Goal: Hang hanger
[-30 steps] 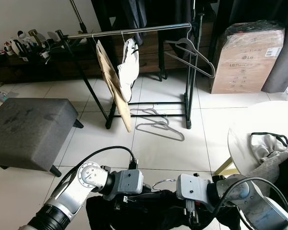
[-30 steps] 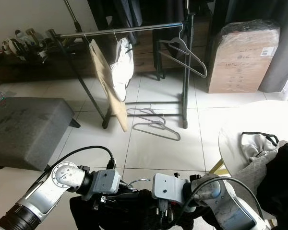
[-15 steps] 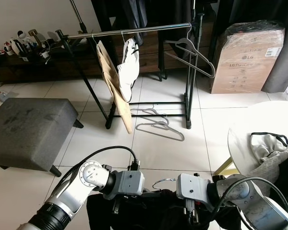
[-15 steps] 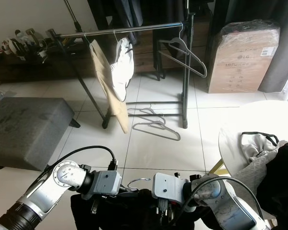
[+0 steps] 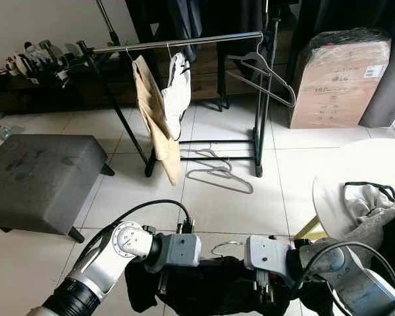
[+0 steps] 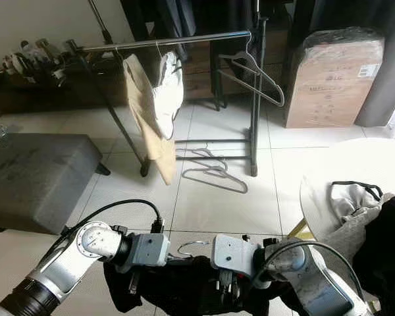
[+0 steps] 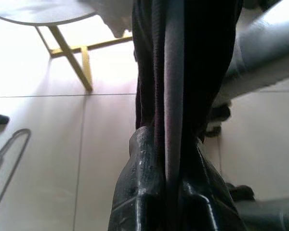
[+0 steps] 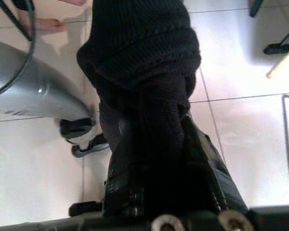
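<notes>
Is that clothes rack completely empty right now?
No, the clothes rack carries a tan garment, a white garment and an empty hanger.

The black garment (image 5: 210,289) runs off the lower edge of both eye views, and it covers all of its hanger except the metal hook (image 5: 225,247) and part of a grey arm. In the wrist views, dark fabric is held in the left gripper (image 7: 169,159) and the right gripper (image 8: 156,159), leaving the left fingertips in view.

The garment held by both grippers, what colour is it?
Black garment, seen best in the right wrist view.
</notes>
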